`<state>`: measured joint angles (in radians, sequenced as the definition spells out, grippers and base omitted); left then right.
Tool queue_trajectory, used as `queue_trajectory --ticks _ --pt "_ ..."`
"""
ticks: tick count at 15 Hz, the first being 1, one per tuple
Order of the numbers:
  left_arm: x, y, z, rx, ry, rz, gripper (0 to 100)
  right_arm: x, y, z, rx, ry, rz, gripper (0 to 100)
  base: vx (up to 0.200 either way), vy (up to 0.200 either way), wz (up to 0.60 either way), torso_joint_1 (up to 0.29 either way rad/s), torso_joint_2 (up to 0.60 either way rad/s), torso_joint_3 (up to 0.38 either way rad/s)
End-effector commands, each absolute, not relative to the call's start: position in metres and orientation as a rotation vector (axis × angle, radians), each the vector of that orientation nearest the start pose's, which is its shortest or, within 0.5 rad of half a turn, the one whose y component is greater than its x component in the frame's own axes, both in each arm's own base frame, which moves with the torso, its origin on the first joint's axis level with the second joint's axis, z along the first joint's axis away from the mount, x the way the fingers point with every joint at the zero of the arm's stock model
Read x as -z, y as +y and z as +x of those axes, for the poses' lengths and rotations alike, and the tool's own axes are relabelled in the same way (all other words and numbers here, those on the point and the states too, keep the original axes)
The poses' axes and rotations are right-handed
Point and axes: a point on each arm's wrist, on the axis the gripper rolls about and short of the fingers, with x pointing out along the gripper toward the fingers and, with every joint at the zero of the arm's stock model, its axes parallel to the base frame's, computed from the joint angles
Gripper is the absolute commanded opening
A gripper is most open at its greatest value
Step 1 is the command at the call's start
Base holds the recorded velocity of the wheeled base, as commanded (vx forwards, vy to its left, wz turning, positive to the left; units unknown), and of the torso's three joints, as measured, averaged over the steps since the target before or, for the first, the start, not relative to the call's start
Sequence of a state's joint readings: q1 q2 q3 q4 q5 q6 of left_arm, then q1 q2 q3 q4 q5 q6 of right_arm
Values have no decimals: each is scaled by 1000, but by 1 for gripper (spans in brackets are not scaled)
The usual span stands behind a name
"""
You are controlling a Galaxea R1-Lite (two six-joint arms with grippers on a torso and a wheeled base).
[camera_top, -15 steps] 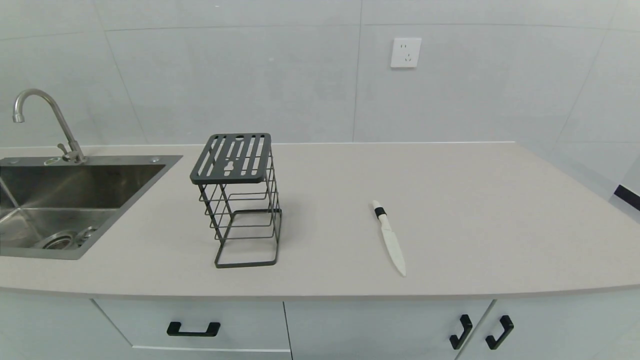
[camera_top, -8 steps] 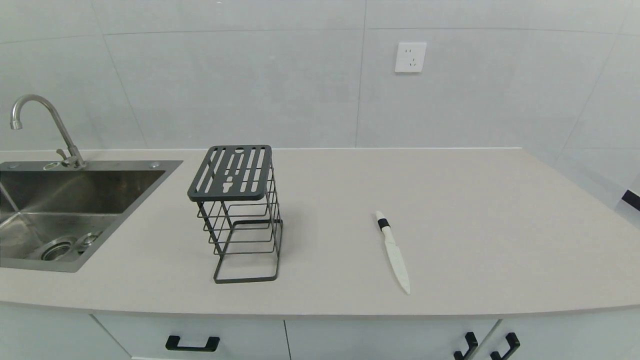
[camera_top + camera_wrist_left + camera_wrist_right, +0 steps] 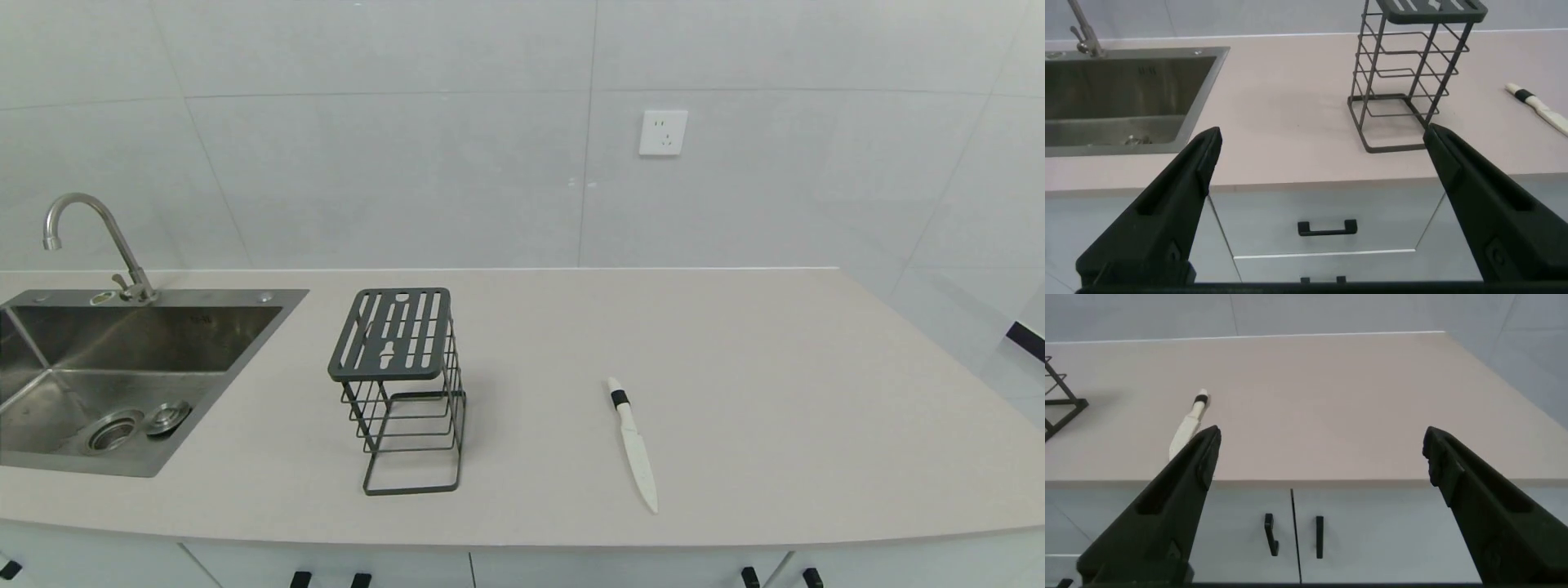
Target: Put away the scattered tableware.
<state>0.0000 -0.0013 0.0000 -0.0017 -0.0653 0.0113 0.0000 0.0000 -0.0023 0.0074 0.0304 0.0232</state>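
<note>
Left fingers (image 3: pixel 1167 212) spread | right fingers (image 3: pixel 1167 502) spread | knife (image 3: pixel 633 445) on counter (image 3: pixel 775 367), right of rack (image 3: pixel 392 333)

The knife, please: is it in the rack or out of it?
Out. The knife lies flat on the counter, apart from the rack, whose slots are empty.

Knife (image 3: pixel 1540 104) — blade past left wrist view's edge

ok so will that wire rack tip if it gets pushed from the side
Probably fairly easily: the wire rack is thin open wire, likely light, with a solid slotted top plate carrying weight up high. It stands free on the smooth countertop, so a low push may just slide it. It looks stiff, not floppy.
</note>
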Motion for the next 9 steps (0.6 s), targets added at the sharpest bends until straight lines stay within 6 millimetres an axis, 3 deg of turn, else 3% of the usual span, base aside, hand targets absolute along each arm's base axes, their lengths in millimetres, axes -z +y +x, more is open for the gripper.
queue_trajectory --ticks 1,9 --pt "-76 -1 -23 66 -2 12 100 -75 1 -23 -31 8 23 100 0 0 0 163 -393 -183" --pt "-76 -1 -23 64 -2 11 100 -75 1 -23 -31 8 23 100 0 0 0 13 -27 -15"
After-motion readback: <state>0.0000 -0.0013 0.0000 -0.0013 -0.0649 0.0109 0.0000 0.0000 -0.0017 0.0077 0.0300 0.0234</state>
